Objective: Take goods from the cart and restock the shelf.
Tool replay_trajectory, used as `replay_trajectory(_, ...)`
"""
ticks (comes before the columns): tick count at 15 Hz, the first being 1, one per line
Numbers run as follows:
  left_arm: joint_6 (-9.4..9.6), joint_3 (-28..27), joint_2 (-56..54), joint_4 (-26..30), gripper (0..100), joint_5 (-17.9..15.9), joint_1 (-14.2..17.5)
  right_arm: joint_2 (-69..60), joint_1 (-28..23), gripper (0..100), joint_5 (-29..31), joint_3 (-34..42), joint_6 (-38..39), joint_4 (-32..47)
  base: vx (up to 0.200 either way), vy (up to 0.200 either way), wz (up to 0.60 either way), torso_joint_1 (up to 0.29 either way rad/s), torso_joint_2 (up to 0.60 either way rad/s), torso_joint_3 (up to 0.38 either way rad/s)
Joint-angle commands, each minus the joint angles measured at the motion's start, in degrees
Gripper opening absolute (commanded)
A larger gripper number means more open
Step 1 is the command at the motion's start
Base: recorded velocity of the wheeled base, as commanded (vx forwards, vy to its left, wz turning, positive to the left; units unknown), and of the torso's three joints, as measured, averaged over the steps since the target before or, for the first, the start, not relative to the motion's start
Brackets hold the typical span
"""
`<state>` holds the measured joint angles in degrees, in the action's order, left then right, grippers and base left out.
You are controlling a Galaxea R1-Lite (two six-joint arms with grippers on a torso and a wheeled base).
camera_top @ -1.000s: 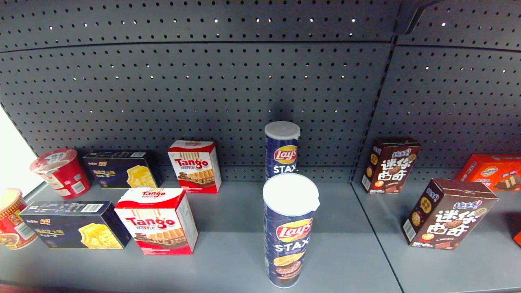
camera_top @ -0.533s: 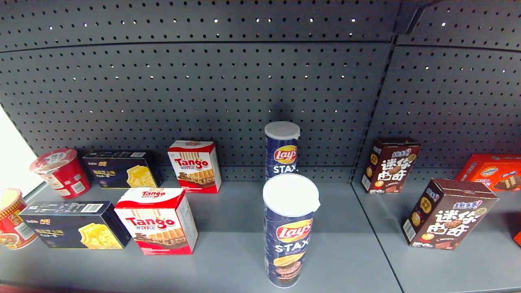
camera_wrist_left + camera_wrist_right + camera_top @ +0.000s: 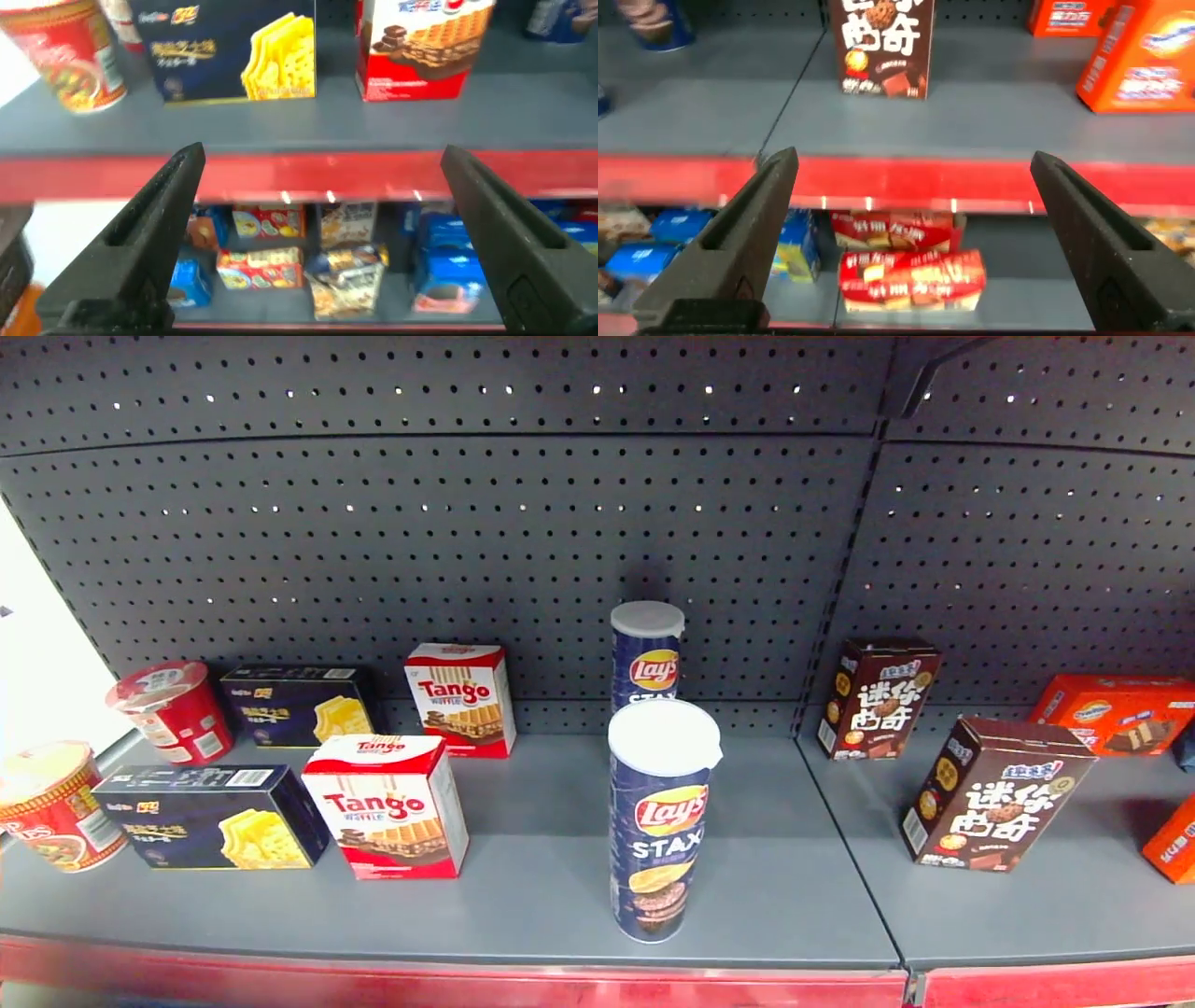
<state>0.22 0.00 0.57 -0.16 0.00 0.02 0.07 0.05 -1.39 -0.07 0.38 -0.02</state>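
On the grey shelf (image 3: pixel 523 896) stand red noodle cups (image 3: pixel 51 803), dark blue boxes (image 3: pixel 219 817), red wafer boxes (image 3: pixel 387 807), two chip cans (image 3: pixel 658 821) one behind the other, and brown cookie boxes (image 3: pixel 994 793), while the left gripper (image 3: pixel 320 154) and right gripper (image 3: pixel 912 157) hang open and empty before its red edge.

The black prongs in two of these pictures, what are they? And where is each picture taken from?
They belong to a two-armed robot. The picture of the whole shelf comes from a camera on its head, looking down at a grey shelf with chip tubes, wafer boxes, noodle cups and brown biscuit boxes. The other two come from wrist cameras, each looking out between the prongs of that arm's pincer: the left pincer and the right pincer. Both stand open and hold nothing.
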Motion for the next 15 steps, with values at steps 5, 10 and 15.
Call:
replay_trajectory(5, -0.13, 0.00, 0.13, -0.02, 100, 0.00, 0.06, 0.10, 0.04, 100, -0.02, 0.07, 0.06, 0.02, 0.000, 0.000, 0.00, 0.000, 0.00, 0.000)
replay_trajectory(10, 0.04, 0.00, 0.13, -0.02, 100, 0.00, 0.06, 0.19, 0.04, 100, -0.02, -0.01, 0.06, 0.02, 0.000, 0.000, 0.00, 0.000, 0.00, 0.000)
replay_trajectory(15, -0.13, 0.00, 0.13, -0.02, 100, 0.00, 0.06, 0.10, 0.04, 100, -0.10, 0.07, -0.03, 0.02, 0.000, 0.000, 0.00, 0.000, 0.00, 0.000)
